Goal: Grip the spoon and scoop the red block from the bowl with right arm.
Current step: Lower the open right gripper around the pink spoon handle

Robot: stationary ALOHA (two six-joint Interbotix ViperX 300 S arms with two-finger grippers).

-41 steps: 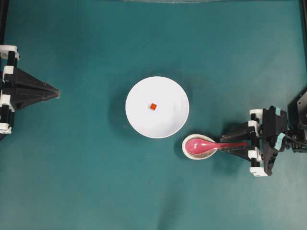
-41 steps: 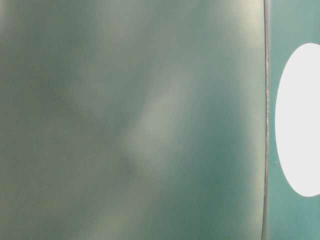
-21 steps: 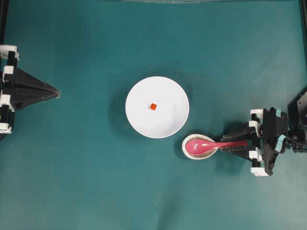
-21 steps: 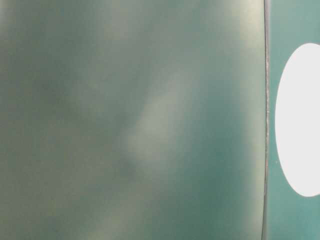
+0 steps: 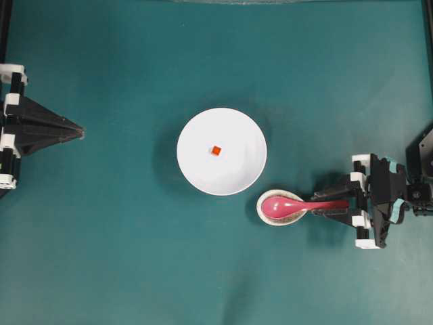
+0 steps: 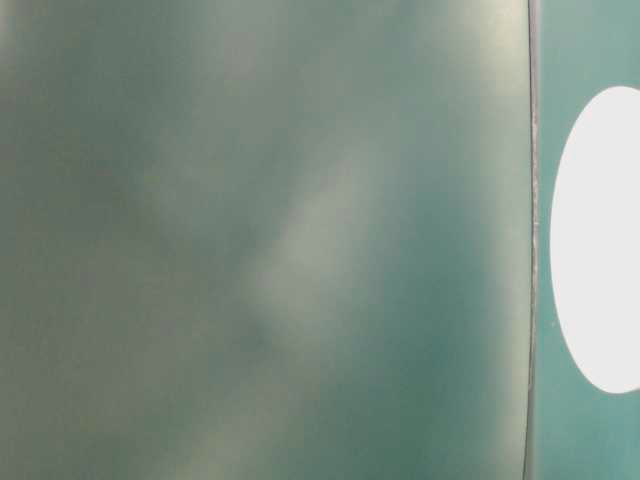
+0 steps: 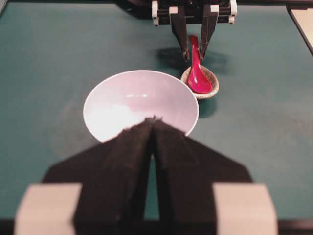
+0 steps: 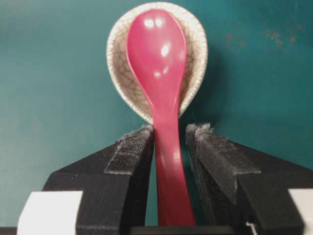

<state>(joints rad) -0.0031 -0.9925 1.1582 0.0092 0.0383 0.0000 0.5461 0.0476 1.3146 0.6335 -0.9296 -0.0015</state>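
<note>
The pink spoon [image 5: 287,204] lies with its scoop in a small speckled dish [image 5: 265,212], its handle pointing right. My right gripper [image 5: 331,204] stands open astride the handle. In the right wrist view the spoon [image 8: 159,54] runs between the two pads [image 8: 132,147], with a teal gap showing on the right side. The white bowl [image 5: 193,128] sits at the table's middle with the tiny red block [image 5: 216,150] in it. My left gripper [image 5: 81,132] is shut and empty at the far left. In its wrist view the left gripper [image 7: 153,119] points at the bowl [image 7: 122,93].
The speckled dish [image 8: 195,54] lies just off the bowl's lower right rim. The left wrist view shows the right gripper [image 7: 194,53] behind the dish [image 7: 213,89]. Teal table surface lies all around. The table-level view is a blur with a white oval at its right edge.
The right arm's wrist has shifted slightly, while its fingers stay astride the handle. Spoon, bowl, block and left arm have not moved.
</note>
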